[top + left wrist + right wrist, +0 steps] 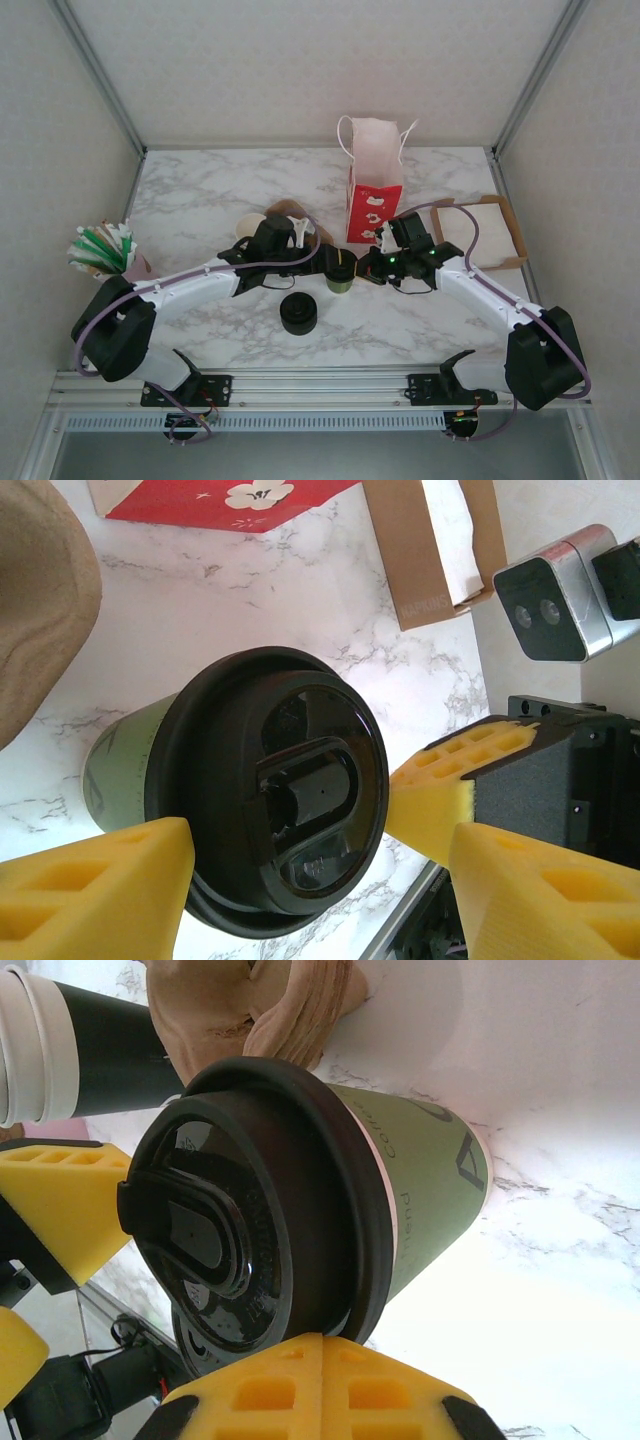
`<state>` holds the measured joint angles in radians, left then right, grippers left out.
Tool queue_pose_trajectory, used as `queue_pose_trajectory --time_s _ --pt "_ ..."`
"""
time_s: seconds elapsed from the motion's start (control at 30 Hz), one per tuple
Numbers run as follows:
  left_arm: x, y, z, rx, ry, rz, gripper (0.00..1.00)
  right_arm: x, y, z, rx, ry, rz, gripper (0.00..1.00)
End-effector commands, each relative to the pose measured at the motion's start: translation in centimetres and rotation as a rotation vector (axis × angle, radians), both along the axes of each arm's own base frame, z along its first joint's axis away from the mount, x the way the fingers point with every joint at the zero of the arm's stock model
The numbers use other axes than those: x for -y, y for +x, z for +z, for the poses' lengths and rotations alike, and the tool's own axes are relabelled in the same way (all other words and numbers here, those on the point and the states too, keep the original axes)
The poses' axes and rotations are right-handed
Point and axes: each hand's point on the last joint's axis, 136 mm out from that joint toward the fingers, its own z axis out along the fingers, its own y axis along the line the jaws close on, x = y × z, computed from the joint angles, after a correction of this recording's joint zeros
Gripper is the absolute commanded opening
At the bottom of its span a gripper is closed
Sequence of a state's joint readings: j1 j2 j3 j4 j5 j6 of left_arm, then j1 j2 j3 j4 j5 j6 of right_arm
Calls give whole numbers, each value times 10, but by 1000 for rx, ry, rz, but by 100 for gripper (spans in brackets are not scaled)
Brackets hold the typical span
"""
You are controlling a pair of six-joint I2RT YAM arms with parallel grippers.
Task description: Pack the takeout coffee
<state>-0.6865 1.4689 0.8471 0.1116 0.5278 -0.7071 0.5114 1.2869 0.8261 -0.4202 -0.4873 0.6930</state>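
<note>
- top external: the takeout coffee (340, 276) stands upright between my two arms, just in front of the red bag (374, 208); not packed yet.
- left wrist: left gripper (320, 880) jaws apart, straddling the cup, not clamped.
- right wrist: right gripper (322, 1365) pads together, nudging the lid (250, 1230) rim. next, i reckon: open the right.

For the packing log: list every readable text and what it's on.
"Col", "lend": cut-off letters on the takeout coffee cup, green side.
"NAPKINS": faint, on the brown cardboard box.
Red paper bag: white prints only, no legible words.
</note>
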Motion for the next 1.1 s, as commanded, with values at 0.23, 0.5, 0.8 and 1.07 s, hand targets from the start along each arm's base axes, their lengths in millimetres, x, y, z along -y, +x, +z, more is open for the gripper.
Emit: queue_pose_trajectory --time_s 0.23,0.5,0.8,1.07 --pt "2 -7 3 -1 -12 -7 68 3 0 0 -3 -41 2 1" --pt "-1 0 44 73 -28 19 71 9 -2 25 46 -53 3 15" --pt "-14 1 99 181 -49 66 83 19 -14 69 143 -43 27 44" --pt "-49 5 158 307 -17 193 100 42 -37 122 245 -88 49 86"
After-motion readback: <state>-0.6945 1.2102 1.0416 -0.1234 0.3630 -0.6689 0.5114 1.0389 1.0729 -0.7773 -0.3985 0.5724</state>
